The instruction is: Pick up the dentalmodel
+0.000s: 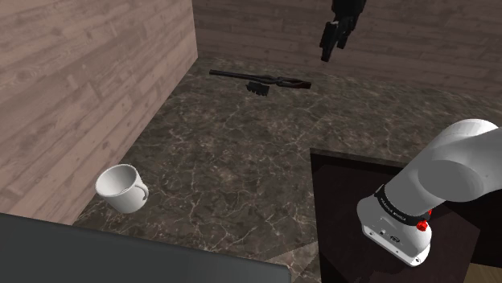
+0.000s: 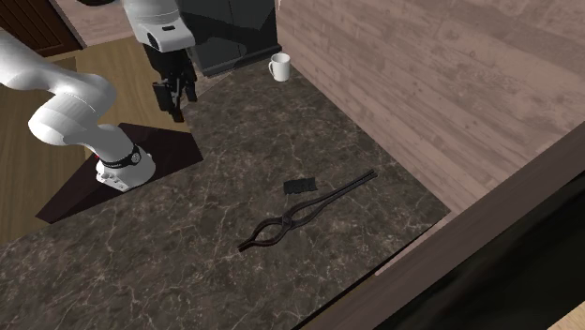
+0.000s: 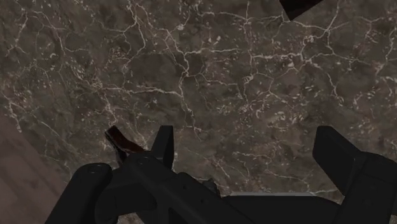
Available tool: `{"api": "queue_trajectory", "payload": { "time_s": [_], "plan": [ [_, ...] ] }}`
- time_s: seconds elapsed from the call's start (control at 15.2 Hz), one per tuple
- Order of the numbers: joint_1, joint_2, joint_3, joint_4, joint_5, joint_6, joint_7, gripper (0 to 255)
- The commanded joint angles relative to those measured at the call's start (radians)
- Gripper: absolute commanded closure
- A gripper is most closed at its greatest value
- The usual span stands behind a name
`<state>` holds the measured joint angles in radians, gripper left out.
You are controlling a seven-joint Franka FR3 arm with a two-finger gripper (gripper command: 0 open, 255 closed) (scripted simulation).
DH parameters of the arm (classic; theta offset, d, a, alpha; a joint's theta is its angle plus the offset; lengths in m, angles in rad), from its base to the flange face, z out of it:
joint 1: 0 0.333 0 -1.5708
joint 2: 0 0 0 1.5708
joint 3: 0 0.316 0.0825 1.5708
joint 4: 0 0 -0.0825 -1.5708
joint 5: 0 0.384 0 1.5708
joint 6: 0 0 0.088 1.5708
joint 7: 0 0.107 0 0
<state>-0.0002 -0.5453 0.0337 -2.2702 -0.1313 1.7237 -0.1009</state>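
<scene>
Marble counter spreads under us, and we judge the approach has barely begun. Our gripper hangs high at the shoulder view's top, jaws wide apart and holding nothing. Next we must descend beside the long tongs onto the small dark dentalmodel, upper centre.

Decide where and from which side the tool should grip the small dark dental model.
Come straight down and close the tool across the narrower width of the dental model. It lies flat and low on the marbled counter, leaving little for a sideways approach, and the tongs lie close beside it.
</scene>
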Motion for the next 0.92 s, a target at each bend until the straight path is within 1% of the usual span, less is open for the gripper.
{"api": "queue_trajectory", "payload": {
  "time_s": [0.0, 0.4, 0.86],
  "plan": [
    [-0.001, 0.064, -0.009, 0.007, -0.006, 0.056, -0.016, 0],
    [-0.002, 0.276, -0.025, 0.073, -0.017, 0.190, -0.055, 0],
    [-0.003, 0.537, -0.033, 0.209, -0.024, 0.302, -0.100, 0]
  ]
}}
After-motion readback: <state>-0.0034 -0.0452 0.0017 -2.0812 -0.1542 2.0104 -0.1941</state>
